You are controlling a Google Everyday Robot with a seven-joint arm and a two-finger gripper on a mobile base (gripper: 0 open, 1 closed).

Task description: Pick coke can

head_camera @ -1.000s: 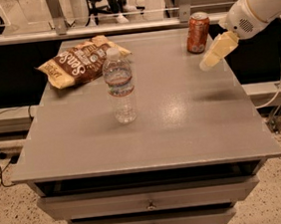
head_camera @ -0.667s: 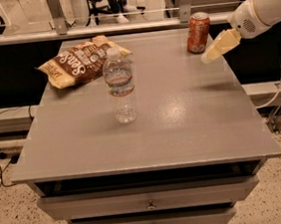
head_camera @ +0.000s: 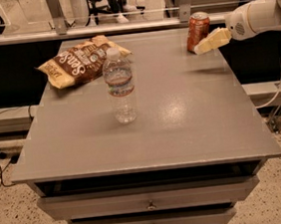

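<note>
Camera view. The gripper (head_camera: 202, 47), a cream-coloured end piece on the white arm (head_camera: 260, 14), reaches in from the right at the far right corner of the grey table (head_camera: 182, 129). Its tip points left and lies just beside the lower right of the coke can (head_camera: 198, 29). The gripper is open; whether it touches the can cannot be told.

The coke can stands upright on the table top near the far edge, red-orange with a silver rim, and it is not lifted. Judged from this, the approach is nearly complete; closing around the can and raising it are not yet done.

A clear water bottle (head_camera: 120, 86) stands upright at mid-table, well apart from the can. A brown chip bag (head_camera: 81, 60) lies flat at the far left.

Writing: the chip bag bears large white lettering that begins "Sens"; the rest is not legible. The bottle carries a pale label band with a thin red line, and no words on it can be read. No writing on the can can be made out.

Drawers (head_camera: 149, 198) with small knobs sit under the table top.
</note>
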